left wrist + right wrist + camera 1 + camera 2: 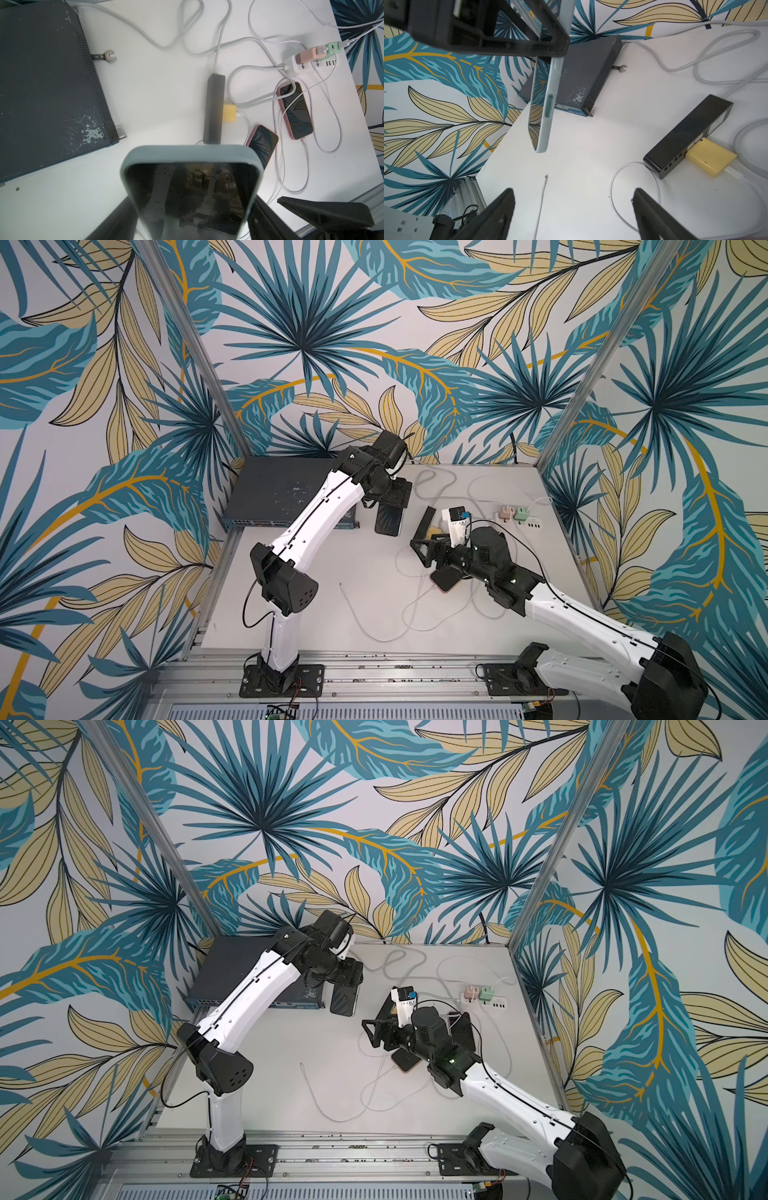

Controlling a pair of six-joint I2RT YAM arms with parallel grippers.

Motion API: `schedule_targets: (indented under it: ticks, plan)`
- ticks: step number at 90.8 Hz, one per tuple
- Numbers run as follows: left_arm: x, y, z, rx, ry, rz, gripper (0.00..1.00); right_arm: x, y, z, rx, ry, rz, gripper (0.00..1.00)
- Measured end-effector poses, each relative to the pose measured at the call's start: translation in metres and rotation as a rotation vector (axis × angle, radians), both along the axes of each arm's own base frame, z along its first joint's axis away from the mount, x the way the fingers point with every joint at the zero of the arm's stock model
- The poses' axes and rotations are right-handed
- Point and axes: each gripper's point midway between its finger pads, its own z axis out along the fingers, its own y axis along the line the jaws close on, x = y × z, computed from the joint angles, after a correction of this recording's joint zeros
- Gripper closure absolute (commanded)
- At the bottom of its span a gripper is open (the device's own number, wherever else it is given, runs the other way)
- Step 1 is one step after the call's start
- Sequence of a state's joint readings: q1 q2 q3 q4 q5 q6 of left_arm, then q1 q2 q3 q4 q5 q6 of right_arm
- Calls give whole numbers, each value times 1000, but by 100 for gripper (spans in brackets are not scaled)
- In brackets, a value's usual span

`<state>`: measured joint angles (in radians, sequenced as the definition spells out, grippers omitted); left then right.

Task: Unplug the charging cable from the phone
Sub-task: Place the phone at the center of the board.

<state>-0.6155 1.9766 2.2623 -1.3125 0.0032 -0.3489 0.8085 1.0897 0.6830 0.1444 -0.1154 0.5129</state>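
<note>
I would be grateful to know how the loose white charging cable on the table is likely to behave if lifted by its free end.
Probably floppy: the charging cable lies in loose curves on the table, so it should drape. Likely light, being thin. It runs toward the pink-cased phone, so pulling might snag there.

Phone [190, 193]: glossy screen [218, 187], matt rubbery case [191, 153]

We see our left gripper [392, 499] holding a dark slab-shaped phone [388, 523] above the worktop [374, 572], just beside the dark grey metal box [282, 489] in its far left corner. A thin white charging cable [344, 592] lies loose toward the near edge, its free end well apart from the phone.
</note>
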Motion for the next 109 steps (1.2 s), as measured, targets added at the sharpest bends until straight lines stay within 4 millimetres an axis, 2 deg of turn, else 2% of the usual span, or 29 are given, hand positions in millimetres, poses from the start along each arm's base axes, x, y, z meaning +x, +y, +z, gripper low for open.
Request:
schedule_targets:
  ticks: [27, 42, 67, 91, 109]
  plan:
    - [1, -1, -3, -2, 0, 2, 27, -2, -5, -8, -8, 9, -12, 9]
    - [-2, 1, -11, 4, 17, 10, 27, -5, -9, -12, -6, 15, -19, 9]
    - [-12, 8, -36, 19, 56, 24, 27, -14, -27, -11, 12, 3, -56, 9]
    - [-15, 10, -67, 41, 94, 31, 27, -21, -42, -26, 6, 41, -100, 9]
    - [-13, 10, -79, 54, 106, 32, 27, -24, -51, -34, -2, 63, -127, 9]
